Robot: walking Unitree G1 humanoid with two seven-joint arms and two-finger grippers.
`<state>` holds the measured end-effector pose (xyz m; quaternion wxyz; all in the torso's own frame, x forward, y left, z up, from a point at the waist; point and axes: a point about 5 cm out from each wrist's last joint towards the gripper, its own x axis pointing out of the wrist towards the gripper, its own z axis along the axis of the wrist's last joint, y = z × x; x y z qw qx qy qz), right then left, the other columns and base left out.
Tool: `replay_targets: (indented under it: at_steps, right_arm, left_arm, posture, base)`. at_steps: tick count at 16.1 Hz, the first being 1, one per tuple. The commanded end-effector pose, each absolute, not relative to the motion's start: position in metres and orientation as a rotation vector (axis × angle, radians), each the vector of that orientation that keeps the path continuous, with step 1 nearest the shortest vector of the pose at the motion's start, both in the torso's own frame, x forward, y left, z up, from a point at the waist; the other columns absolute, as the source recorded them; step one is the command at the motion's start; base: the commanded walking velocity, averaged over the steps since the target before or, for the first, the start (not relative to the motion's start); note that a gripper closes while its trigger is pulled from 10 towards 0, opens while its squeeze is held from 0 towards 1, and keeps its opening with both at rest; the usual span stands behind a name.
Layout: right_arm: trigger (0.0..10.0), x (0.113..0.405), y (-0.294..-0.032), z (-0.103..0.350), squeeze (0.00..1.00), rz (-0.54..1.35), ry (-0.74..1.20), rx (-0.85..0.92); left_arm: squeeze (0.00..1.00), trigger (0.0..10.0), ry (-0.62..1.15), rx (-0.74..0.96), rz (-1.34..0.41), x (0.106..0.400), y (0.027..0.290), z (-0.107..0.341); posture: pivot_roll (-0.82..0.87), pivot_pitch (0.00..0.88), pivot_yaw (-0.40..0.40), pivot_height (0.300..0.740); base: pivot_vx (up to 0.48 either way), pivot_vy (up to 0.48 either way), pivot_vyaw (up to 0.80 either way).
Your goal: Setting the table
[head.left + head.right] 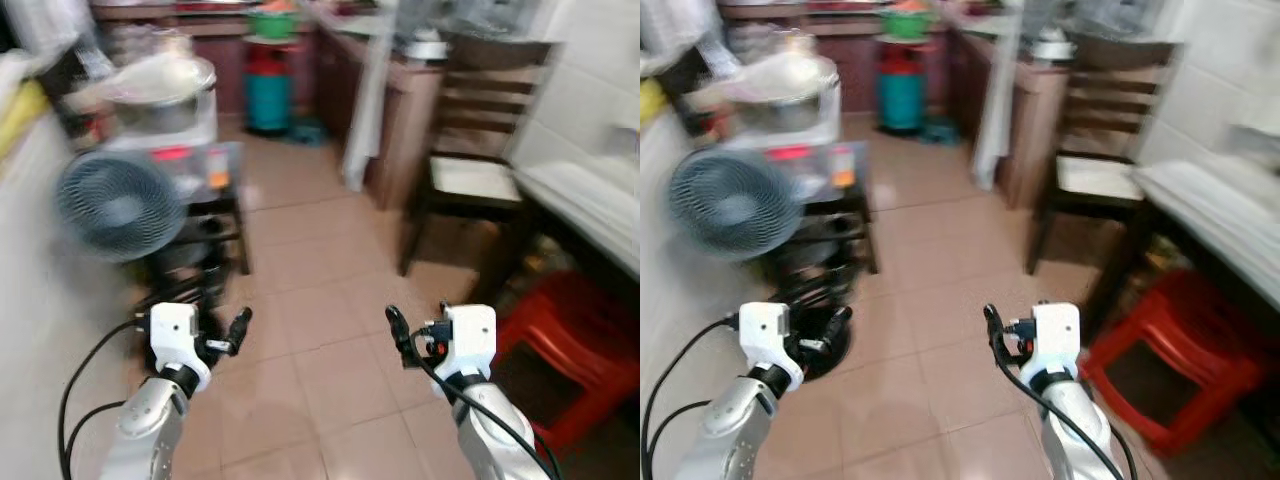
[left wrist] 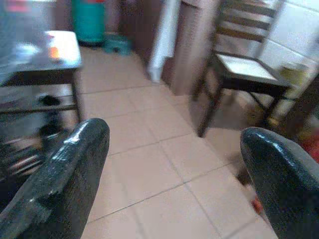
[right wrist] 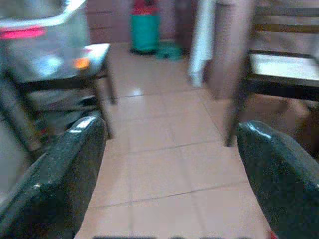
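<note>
Table (image 1: 590,205), white-topped, ahead-right of my right end effector (image 1: 400,335); both it and left end effector (image 1: 238,328) wide, empty; I'd walk slowly, skirting chair (image 1: 478,180) and red stool (image 1: 565,355).

fan (image 1: 733,203), wooden chair (image 1: 1095,180), red stool (image 1: 1173,360)

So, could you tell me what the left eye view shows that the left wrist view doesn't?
The left eye view adds the round fan and the red stool. The left wrist view adds a close look at the left gripper, its fingers wide apart with nothing between them. Both share the wooden chair, the teal cylinder and the tiled floor.
</note>
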<state>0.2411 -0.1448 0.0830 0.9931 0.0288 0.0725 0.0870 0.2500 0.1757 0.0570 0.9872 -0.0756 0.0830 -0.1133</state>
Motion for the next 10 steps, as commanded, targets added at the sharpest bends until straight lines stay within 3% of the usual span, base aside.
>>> replay_targets:
  at_steps: [1,10]
  right_arm:
    - [10.0,0.2404,-0.1561,0.0849,0.0,0.135,0.142,0.042]
    - [10.0,0.2406,-0.1568,0.0847,0.0,0.12,0.147,0.055]
  left_arm:
    - [0.0,10.0,0.157,-0.164,-0.266,0.253,0.1635,0.0598]
    - [0.0,10.0,0.181,-0.152,-0.28,0.2525,0.1619,0.0555]
  posture:
    - [-0.01,0.0,-0.006,0.74]
    - [-0.01,0.0,-0.001,0.74]
  base:
    - [0.334,0.0,-0.8]
    - [0.33,0.0,-0.8]
